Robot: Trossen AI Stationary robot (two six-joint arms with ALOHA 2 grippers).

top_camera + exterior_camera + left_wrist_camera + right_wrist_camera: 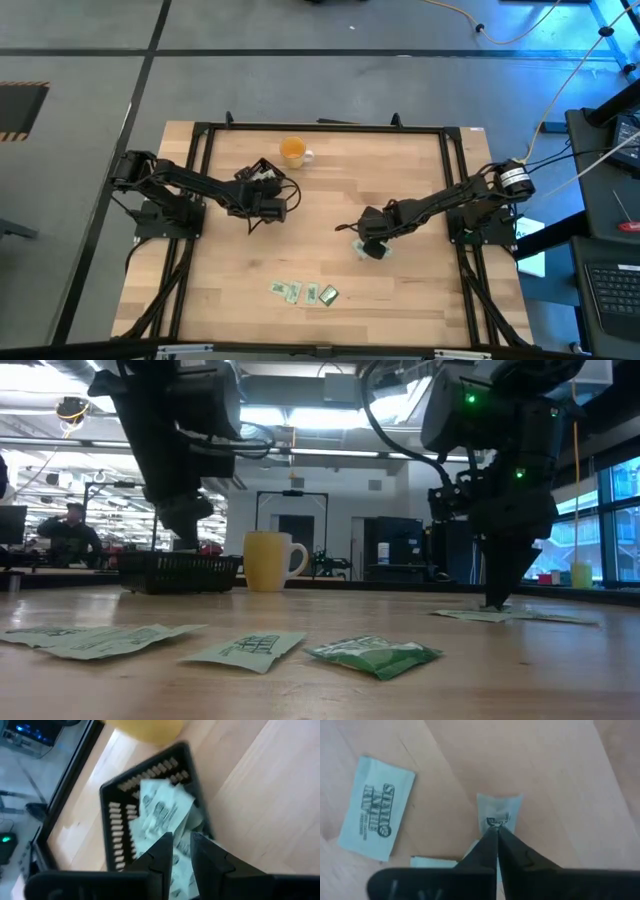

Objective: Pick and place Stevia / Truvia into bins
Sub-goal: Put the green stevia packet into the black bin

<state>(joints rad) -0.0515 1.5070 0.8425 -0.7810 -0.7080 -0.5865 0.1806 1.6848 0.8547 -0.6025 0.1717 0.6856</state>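
Note:
The black tray [112, 815] [262, 172] stands at the far left by the orange cup and holds several pale Stevia sachets [160, 810]. My left gripper [182, 851] [190, 525] hovers just above the tray, its fingers a narrow gap apart with nothing between them. At mid-right, my right gripper [495, 829] [372, 246] points down, shut on a pale sachet [499, 807] that lies flat on the table. Two more sachets [376, 815] [435, 862] lie beside it. Four sachets [305, 293] lie near the front edge. My right gripper pinches the sachet at its printed middle [496, 820], between the tips of its two fingers. The fingers come from above, pointing steeply down. The sachet still lies flat on the wood, its far end [500, 799] showing beyond the fingertips.
An orange cup with a white handle [292, 152] [270, 560] stands right beside the tray at the far side. A black frame [320, 128] runs around the table's edges. Bare wood lies between the two arms. A person [68, 530] sits in the room beyond.

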